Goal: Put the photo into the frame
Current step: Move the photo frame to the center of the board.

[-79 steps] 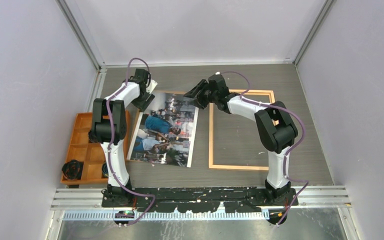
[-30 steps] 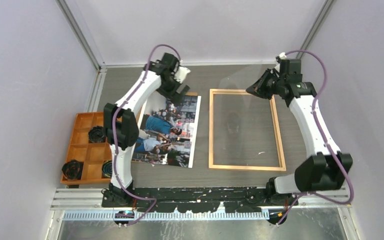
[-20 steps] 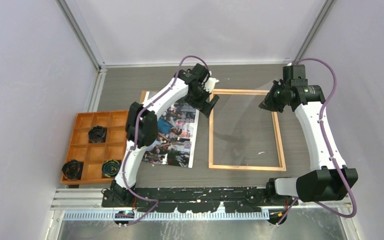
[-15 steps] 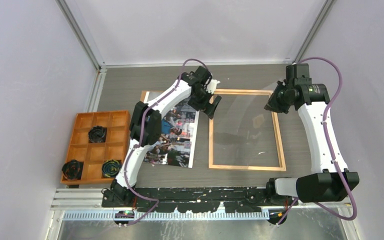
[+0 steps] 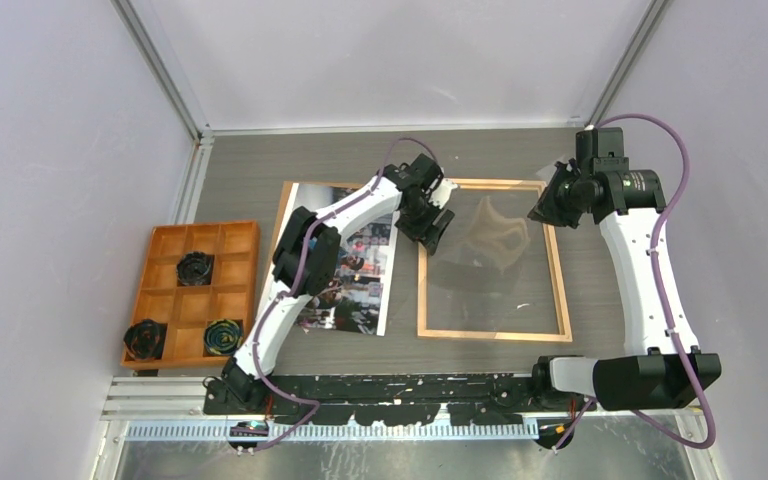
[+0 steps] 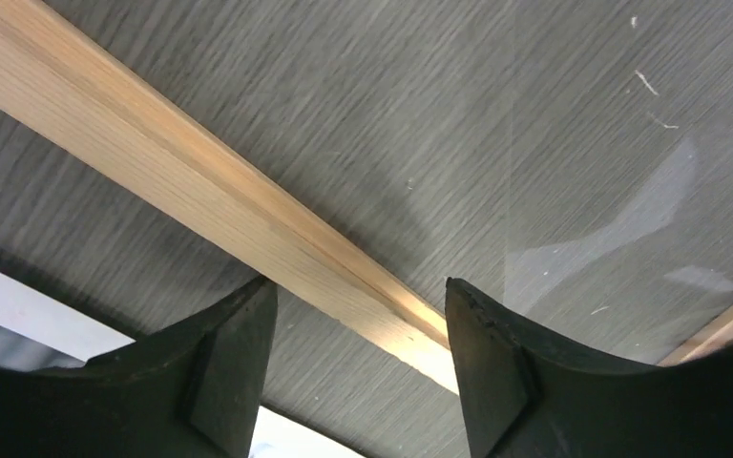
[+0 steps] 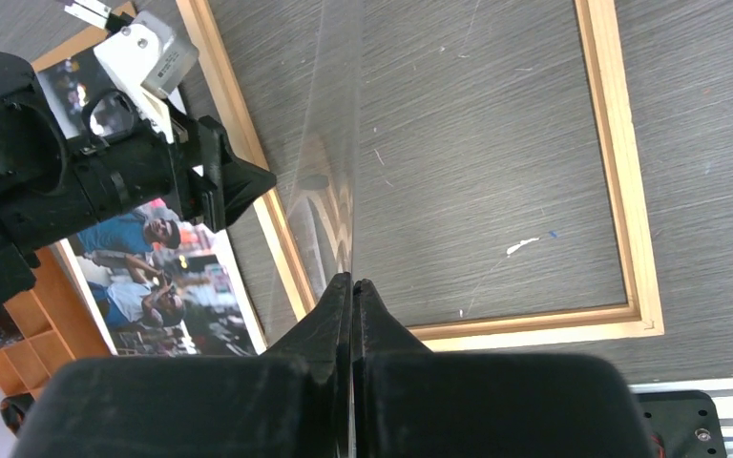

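On the table [image 5: 260,160], the frame [image 5: 490,335] lies flat to the right of centre with nothing but bare surface inside its wooden strips. The photo [image 5: 360,270] lies face up just beside its left strip and outside it, so the task's main step is not yet done. Above the frame, the right pincer [image 5: 550,205] is closed tight on the right edge of a clear sheet [image 5: 490,240], which hangs tilted over the opening; the right wrist view shows the sheet's edge running straight out from between the pressed fingertips. The left pincer [image 5: 430,225] is at the frame's upper left. In the left wrist view its jaws stand apart with the wooden strip passing beneath the gap, and it grips nothing that can be seen. The sheet's pale edge shows just to the right of the right-hand finger [image 6: 496,382]. The step in hand looks like handling the sheet with the right arm, though whether it is going into the frame or coming out cannot be told. Next, the left pincer probably needs to catch the frame's left strip squarely, so that the frame does not slip.
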`<state>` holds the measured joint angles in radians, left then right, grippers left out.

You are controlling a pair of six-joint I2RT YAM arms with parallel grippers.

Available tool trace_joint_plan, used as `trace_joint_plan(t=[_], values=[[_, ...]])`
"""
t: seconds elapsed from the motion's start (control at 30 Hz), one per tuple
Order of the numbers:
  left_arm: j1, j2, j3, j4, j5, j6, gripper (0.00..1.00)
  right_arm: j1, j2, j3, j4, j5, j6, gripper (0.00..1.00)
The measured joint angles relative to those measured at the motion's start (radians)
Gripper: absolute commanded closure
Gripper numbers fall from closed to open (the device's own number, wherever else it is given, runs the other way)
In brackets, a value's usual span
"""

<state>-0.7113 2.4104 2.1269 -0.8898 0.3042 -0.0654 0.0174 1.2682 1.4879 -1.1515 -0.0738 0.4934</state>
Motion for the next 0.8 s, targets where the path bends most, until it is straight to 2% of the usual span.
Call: trace_joint_plan(t=[0.17, 0.37, 0.67, 0.8], values=[[-0.023, -0.010, -0.037, 0.034, -0.059, 0.030, 0.46, 0.000, 0.002, 0.000, 0.000, -0.031, -0.002, 0.99], [-0.029, -0.024, -0.068, 0.064, -0.114, 0.077, 0.53, 0.000, 0.002, 0.000, 0.008, -0.075, 0.006, 0.99], [-0.042, -0.122, -0.234, 0.167, -0.232, 0.157, 0.54, 0.003, 0.003, -0.057, 0.077, -0.174, 0.043, 0.99], [-0.040, -0.135, -0.266, 0.184, -0.288, 0.200, 0.51, 0.006, 0.011, -0.060, 0.097, -0.198, 0.054, 0.99]])
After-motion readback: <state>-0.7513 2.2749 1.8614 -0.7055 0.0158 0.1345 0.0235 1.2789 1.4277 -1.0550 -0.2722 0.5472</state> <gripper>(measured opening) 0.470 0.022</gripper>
